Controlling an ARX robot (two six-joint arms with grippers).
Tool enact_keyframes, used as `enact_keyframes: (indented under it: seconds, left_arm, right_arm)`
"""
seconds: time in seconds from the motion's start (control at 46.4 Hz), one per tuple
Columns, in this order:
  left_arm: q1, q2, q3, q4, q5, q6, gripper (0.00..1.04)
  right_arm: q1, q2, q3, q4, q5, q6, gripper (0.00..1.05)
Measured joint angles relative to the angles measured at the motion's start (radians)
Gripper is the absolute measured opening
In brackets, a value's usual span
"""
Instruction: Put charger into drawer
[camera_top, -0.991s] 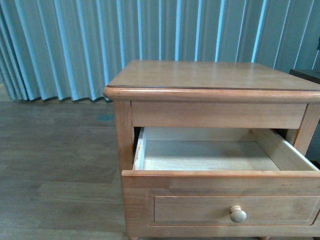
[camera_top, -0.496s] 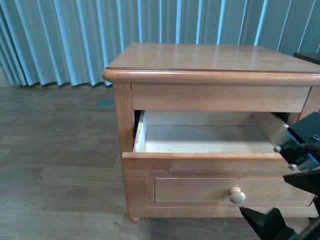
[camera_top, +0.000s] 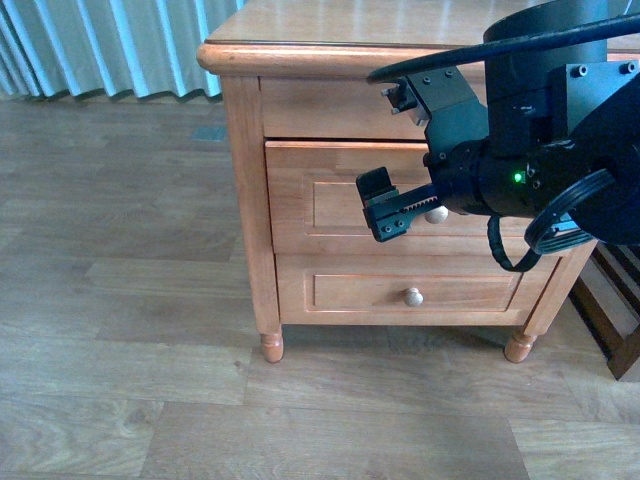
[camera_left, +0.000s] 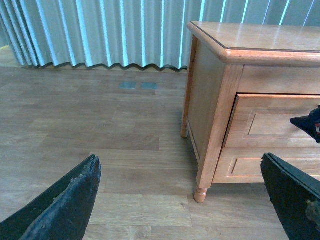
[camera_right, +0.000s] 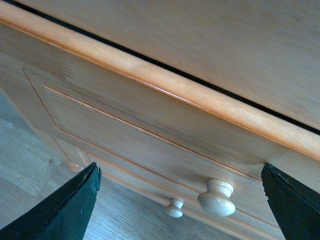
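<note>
The charger is out of view in every frame. The drawer (camera_top: 330, 200) is the upper one of a honey-coloured cabinet (camera_top: 245, 200); its panel front stands pushed in, with a thin dark gap above its top edge (camera_right: 165, 82). My right gripper (camera_top: 385, 145) hangs open right in front of that panel, and the round knob (camera_right: 216, 197) lies between its black fingertips (camera_right: 65, 210) without touching them. My left gripper (camera_left: 182, 200) is open over the floor to the cabinet's left, holding nothing, and the drawer front (camera_left: 280, 120) shows from the side.
A second knobbed drawer (camera_top: 350, 290) sits below, its knob (camera_top: 413, 296) small and round. The cabinet stands on turned feet (camera_top: 271, 346) on a wood-plank floor (camera_top: 120, 320). Pale blue curtains (camera_top: 120, 50) hang behind. A dark wooden frame (camera_top: 615, 325) stands at the right.
The drawer stood pulled out with its pale interior bare; now it is pushed in. The front view has drawn back and lowered. My right arm has risen in front of the drawer panel.
</note>
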Motion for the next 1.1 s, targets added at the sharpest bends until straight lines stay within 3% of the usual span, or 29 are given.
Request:
enact_keyframes:
  seconds: [0.625, 0.948, 1.099]
  left_arm:
    - [0.000, 0.000, 0.000, 0.000, 0.000, 0.000, 0.99]
    - [0.000, 0.000, 0.000, 0.000, 0.000, 0.000, 0.99]
    - [0.000, 0.000, 0.000, 0.000, 0.000, 0.000, 0.99]
  right_arm:
    - [0.018, 0.050, 0.055, -0.006, 0.017, 0.037, 0.96]
    - [-0.021, -0.142, -0.132, 0.030, -0.049, 0.020, 0.96]
    - [-0.058, -0.313, -0.325, 0.078, -0.091, 0.033, 0.96]
